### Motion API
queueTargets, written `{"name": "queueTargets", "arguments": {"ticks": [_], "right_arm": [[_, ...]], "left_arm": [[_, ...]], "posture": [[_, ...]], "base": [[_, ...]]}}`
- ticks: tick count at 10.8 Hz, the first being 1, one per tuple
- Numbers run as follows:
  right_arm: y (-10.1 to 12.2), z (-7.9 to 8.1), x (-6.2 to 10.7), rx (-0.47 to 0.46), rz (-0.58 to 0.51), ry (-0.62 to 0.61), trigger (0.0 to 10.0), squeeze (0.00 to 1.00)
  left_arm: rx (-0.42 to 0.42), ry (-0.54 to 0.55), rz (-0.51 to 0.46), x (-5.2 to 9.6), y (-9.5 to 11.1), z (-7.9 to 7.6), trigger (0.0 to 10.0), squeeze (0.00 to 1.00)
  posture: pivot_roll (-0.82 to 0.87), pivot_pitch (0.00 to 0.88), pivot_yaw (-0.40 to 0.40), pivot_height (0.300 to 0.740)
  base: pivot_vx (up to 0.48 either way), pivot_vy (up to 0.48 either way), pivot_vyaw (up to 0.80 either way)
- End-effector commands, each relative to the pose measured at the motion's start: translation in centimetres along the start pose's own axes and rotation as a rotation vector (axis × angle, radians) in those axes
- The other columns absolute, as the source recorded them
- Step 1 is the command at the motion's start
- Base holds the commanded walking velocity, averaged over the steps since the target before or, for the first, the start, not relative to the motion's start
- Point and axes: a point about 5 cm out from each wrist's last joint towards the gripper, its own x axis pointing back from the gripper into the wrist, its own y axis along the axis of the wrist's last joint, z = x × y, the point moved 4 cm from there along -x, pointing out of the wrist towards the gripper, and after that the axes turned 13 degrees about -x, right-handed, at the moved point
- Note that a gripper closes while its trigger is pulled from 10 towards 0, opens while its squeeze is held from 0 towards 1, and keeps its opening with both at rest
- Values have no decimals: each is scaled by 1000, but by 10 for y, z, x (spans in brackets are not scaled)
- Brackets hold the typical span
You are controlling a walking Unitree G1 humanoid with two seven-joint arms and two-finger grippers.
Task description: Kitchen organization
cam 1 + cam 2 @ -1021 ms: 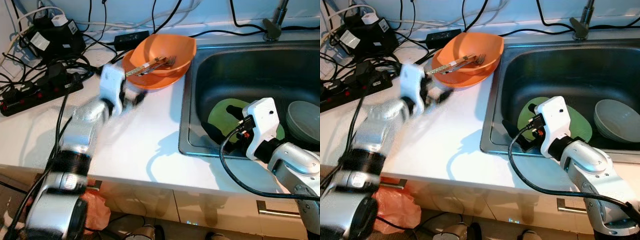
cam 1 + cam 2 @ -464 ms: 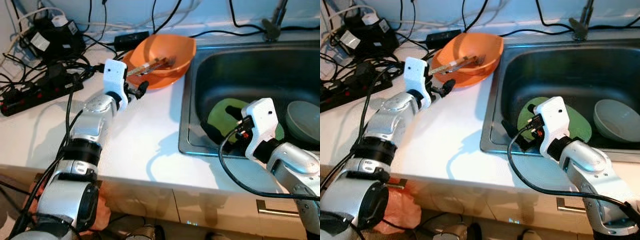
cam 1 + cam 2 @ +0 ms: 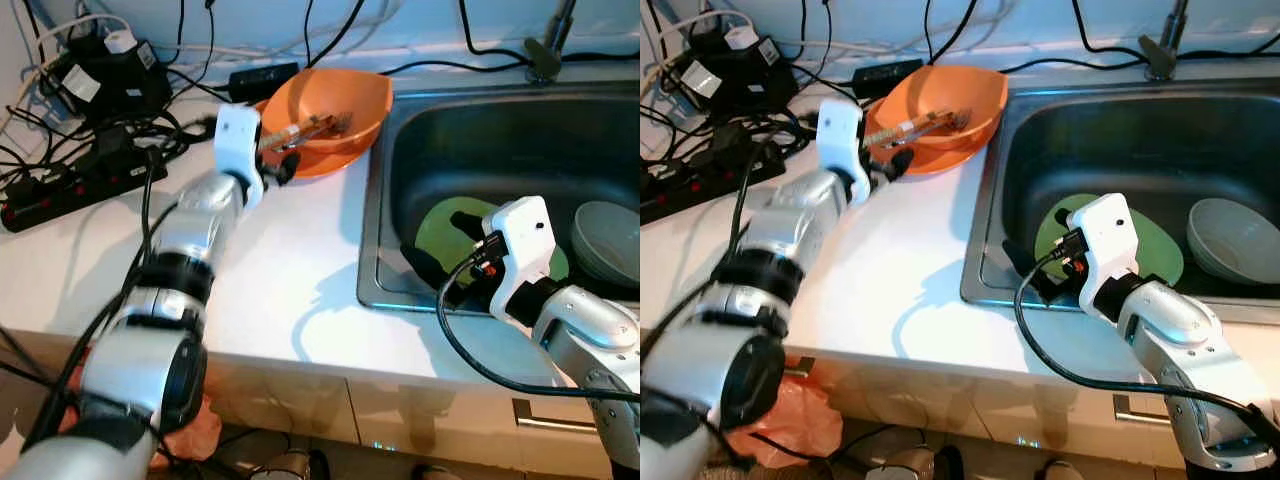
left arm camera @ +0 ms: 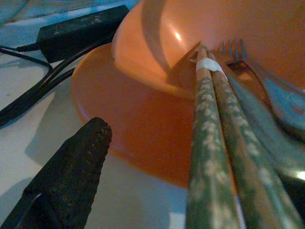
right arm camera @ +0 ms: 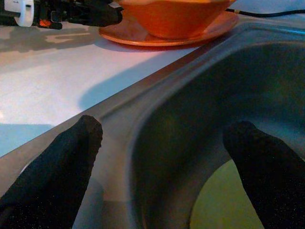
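Upper middle of the frame: orange bowl sitting on an orange plate on the white desk, just left of the steel sink. Inside the bowl, 2 patterned chopsticks bound with a white band, plus a metal fork, their handles sticking out over the bowl's left rim. Left gripper reaching up the left half of the frame to the plate's near-left edge, fingers spread apart; in the left wrist view, 1 black finger beside the plate and the chopsticks running close along the other side, nothing clamped. Right gripper in the lower right, hanging over the sink's near-left corner, its 2 black fingers held wide and empty. Below it in the basin, a green plate; a grey bowl at the right edge. Upper left corner: black power strip, adapters and tangled cables.
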Motion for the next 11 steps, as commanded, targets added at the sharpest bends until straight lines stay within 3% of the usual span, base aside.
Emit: {"name": "queueTargets", "arguments": {"ticks": [1, 3, 6, 11], "right_arm": [[3, 6, 0, 10, -14, 14, 10000, 0], [2, 7, 0, 10, -12, 12, 10000, 0], [2, 8, 0, 8, -14, 12, 10000, 0], [2, 7, 0, 6, -16, 10, 10000, 0]], "left_arm": [[8, 29, 22, 0, -4, 7, 10000, 0], [36, 55, 81, -3, -10, 7, 10000, 0], [-45, 22, 177, -4, -25, 0, 10000, 0], [-104, -53, 270, 0, -41, -3, 10000, 0]], "posture": [[18, 136, 199, 740], [14, 139, 202, 740], [14, 138, 207, 740], [14, 138, 208, 740]], "base": [[0, 0, 0], [0, 0, 0], [0, 0, 0], [0, 0, 0]]}}
